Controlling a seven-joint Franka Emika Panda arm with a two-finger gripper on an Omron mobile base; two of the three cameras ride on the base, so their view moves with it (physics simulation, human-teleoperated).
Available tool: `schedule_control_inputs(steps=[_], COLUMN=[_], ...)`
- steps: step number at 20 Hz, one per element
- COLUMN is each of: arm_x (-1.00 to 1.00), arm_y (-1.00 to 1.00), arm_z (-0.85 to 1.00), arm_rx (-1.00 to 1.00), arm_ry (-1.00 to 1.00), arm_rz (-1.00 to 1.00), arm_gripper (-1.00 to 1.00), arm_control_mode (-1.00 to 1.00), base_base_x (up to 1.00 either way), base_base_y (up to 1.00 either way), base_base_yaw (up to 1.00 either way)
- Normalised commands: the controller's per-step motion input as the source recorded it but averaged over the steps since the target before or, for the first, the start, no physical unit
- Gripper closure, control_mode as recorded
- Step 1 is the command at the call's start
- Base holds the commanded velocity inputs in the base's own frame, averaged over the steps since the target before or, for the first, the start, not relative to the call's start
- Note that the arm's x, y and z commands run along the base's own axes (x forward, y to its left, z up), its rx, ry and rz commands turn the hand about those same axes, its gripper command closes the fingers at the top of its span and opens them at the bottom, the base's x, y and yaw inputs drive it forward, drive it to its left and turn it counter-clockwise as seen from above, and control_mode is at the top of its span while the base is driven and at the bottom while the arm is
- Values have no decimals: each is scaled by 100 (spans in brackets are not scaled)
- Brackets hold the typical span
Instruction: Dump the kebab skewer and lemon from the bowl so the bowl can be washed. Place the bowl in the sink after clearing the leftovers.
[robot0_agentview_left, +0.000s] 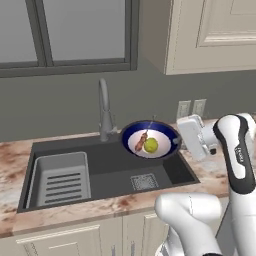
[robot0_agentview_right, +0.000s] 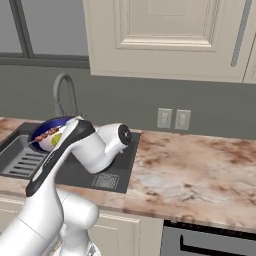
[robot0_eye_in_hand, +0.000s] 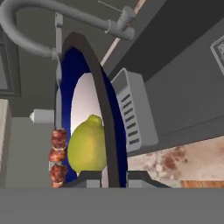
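Two leftovers not yet dumped: dark rectangular sink (robot0_agentview_left: 115, 167) waits below; blue-rimmed white bowl (robot0_agentview_left: 150, 139) held tipped above basin, jaws clamped on rim; yellow-green lemon (robot0_agentview_left: 151, 145) and reddish-brown kebab skewer (robot0_agentview_left: 141, 142) both inside bowl. Dumping, sink placement remain.

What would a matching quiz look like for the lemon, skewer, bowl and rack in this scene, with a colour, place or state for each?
Things:
1. lemon
2. skewer
3. bowl
4. rack

Descriptions:
A. light grey and slatted, in the left part of the sink
B. blue rim, tipped up above the sink, its rim between the gripper fingers
C. yellow-green, inside the bowl
D. reddish-brown chunks on a thin stick, beside the lemon

Pairs: 1-C, 2-D, 3-B, 4-A
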Motion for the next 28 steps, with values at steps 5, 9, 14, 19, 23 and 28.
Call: schedule_control_inputs(steps=[5,9,14,19,23,28], arm_x=[-6,0,4,28,41,53], arm_y=[98,100,100,75,43,18], arm_z=[0,-9,-24,-20,-5,-6], arm_rx=[-10,-14,-17,-19,-11,-8], arm_ry=[-11,-9,0,0,0,0], arm_rz=[2,0,0,0,0,-2], arm_gripper=[100,100,100,100,100,100], arm_control_mode=[-100,-100,-100,-100,-100,-100], base_base_x=[0,0,0,0,0,0], base_base_y=[0,0,0,0,0,0], base_base_yaw=[0,0,0,0,0,0])
